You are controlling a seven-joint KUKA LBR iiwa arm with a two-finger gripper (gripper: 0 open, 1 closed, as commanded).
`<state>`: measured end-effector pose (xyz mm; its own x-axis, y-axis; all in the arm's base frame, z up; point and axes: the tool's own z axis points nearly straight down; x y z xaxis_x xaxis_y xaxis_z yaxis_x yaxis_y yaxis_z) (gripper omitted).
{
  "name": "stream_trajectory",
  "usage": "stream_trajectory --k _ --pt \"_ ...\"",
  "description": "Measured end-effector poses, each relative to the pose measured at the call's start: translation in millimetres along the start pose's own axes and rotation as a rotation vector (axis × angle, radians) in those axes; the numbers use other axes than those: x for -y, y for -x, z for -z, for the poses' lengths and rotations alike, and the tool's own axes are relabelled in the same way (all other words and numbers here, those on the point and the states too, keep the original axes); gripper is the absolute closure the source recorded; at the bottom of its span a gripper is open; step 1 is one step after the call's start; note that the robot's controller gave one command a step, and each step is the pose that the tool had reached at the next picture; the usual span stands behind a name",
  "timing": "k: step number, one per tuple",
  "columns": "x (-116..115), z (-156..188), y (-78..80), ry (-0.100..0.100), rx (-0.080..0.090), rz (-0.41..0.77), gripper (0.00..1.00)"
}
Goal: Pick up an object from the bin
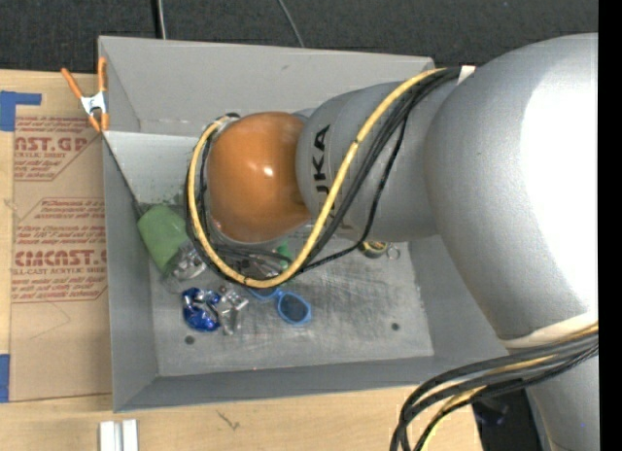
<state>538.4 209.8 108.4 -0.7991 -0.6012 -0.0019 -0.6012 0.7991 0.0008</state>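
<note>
Hand (251, 262) sits low beneath the orange wrist cover (255, 175), likely to reach the clutter (222, 305); wide or narrow, I cannot tell. Left of the cover lies a green block (163, 233), below it a pair of blue-framed sunglasses (293, 308).

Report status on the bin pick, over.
Arm's orange cover low over the bin, left of middle. Nearest things: green block at its left, blue-framed sunglasses, silver piece, blue shiny piece along its lower edge. Grasp unconfirmed.
</note>
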Motion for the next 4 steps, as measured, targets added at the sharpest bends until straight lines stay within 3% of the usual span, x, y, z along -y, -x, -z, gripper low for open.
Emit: stream_trajectory --k 1,2,3,4 --pt "11.3 -34.2 -16.8 0.002 0.008 -0.078 0.00" --pt "10.3 -32.6 -14.9 0.000 0.004 -0.077 0.00" --pt "10.7 -30.8 -12.7 -0.001 0.013 -0.078 1.00" --pt "10.2 28.9 -10.4 -0.003 0.006 -0.078 1.00"
